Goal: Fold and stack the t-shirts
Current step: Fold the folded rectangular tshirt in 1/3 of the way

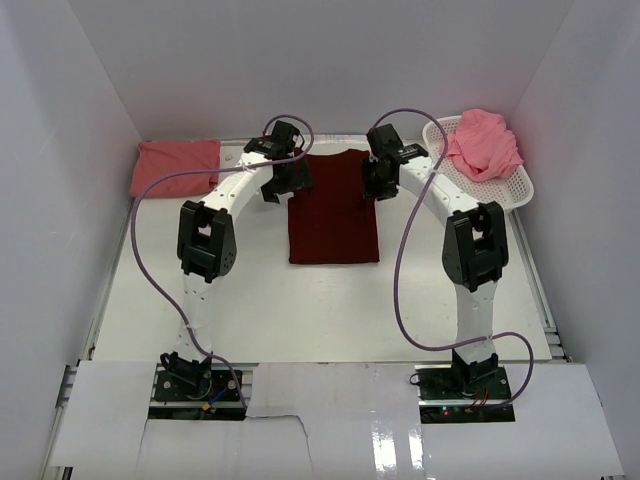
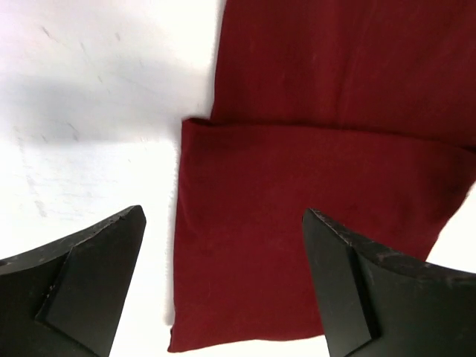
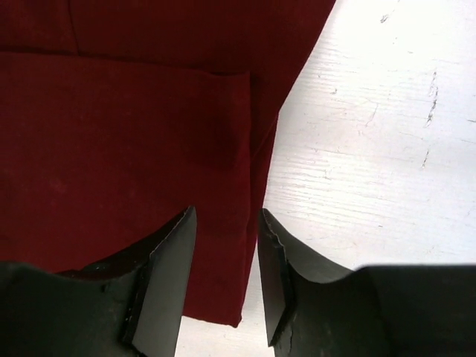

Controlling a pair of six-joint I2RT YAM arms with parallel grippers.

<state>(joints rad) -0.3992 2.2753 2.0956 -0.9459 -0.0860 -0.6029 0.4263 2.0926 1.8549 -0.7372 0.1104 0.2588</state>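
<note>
Maroon shirt [image 1: 333,215] report from both my wrists. It lies flat mid-table, folded into a tall rectangle. Both my grippers hang over its far end, one near each far corner.

My left gripper [image 2: 223,216] is spread wide over the shirt's left edge. One finger is over bare table just left of the shirt, the other is over cloth, and it's holding nothing. My right gripper [image 3: 225,213] is down to a narrow gap right over the shirt's right edge, so I see a strip of cloth and a sliver of table through the gap. Nothing clamped in it as far as I can see.

The shirt's long axis runs from my bases toward the back wall, and its short edges sit roughly square to that. In both wrist views a folded-over layer sits on top, with its edge crossing the shirt side to side. Can't tell which end the collar is at.

The salmon shirt [image 1: 176,167] is folded, well off to the left of the maroon one, level with its far end. The pink shirt [image 1: 484,142] is bunched up in a white basket [image 1: 520,190] off to the maroon shirt's far right. The table [image 1: 300,310] is white and a bit scuffed, with plain white walls [image 1: 320,60] on three sides.
</note>
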